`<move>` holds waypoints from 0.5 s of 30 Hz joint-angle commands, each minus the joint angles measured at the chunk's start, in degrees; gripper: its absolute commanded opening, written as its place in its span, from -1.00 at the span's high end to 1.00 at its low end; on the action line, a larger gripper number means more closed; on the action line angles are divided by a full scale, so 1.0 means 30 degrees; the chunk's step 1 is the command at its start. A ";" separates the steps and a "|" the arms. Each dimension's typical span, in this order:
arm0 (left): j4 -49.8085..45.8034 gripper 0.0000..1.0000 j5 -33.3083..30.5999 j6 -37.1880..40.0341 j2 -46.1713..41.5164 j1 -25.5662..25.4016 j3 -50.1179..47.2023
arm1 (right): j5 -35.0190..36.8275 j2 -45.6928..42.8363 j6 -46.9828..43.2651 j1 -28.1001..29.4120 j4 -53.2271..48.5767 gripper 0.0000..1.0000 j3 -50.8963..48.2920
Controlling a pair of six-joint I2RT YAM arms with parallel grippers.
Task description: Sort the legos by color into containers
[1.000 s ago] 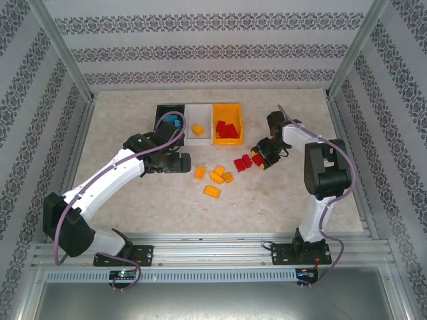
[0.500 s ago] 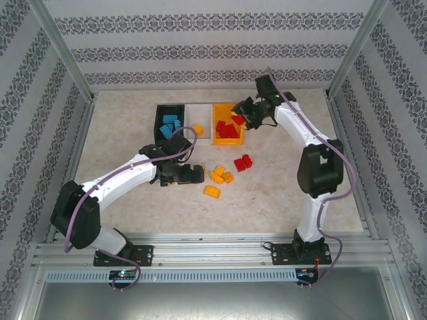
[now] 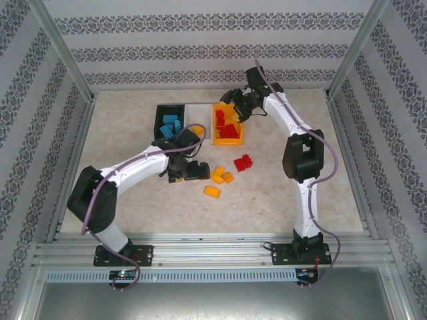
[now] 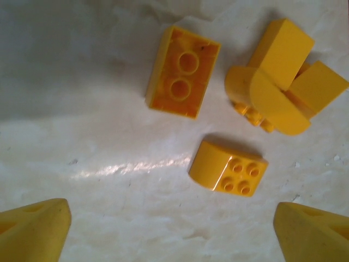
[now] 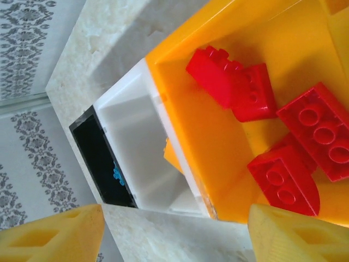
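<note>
Hovering above the yellow bin (image 3: pixel 217 115), the right gripper (image 3: pixel 235 110) has its fingers spread apart and holds nothing. Its wrist view looks down between the fingertips at several red legos (image 5: pixel 294 158) lying inside that bin. The white bin (image 3: pixel 198 113) stands against the yellow bin's left side, and the black bin (image 3: pixel 160 113) with blue legos (image 3: pixel 170 125) comes next. The left gripper (image 3: pixel 190 170) sits low over the surface (image 3: pixel 133 120) with its fingers wide open and empty, just beside a group of yellow legos (image 3: pixel 220 177). A pair of loose red legos (image 3: pixel 243 162) lies on the surface to the right of these.
</note>
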 commanded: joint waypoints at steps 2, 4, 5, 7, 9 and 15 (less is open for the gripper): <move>-0.0794 -0.75 -0.0532 0.1845 0.1836 0.0155 0.1899 | -0.0088 -0.3742 -0.2265 -0.0351 -0.0995 -0.43 -0.2549; -0.0962 -0.67 -0.0726 0.2403 0.2675 0.0153 0.2607 | -0.0130 -0.5782 -0.2628 -0.0525 -0.0386 -0.43 -0.5548; -0.1021 -0.63 -0.0826 0.2691 0.3107 0.0155 0.2984 | -0.0228 -0.6829 -0.2673 -0.0645 0.0020 -0.43 -0.7179; -0.1196 -0.51 -0.0919 0.3137 0.3939 0.0155 0.3643 | -0.0372 -0.8629 -0.2652 -0.0960 0.0644 -0.43 -1.0062; -0.1521 -0.45 -0.0997 0.3491 0.4884 0.0184 0.4498 | -0.0551 -1.0200 -0.2734 -0.1275 0.0993 -0.43 -1.2517; -0.2190 -0.34 -0.1469 0.4099 0.6008 0.0185 0.5465 | -0.0648 -1.3026 -0.3009 -0.1703 0.1032 -0.43 -1.6244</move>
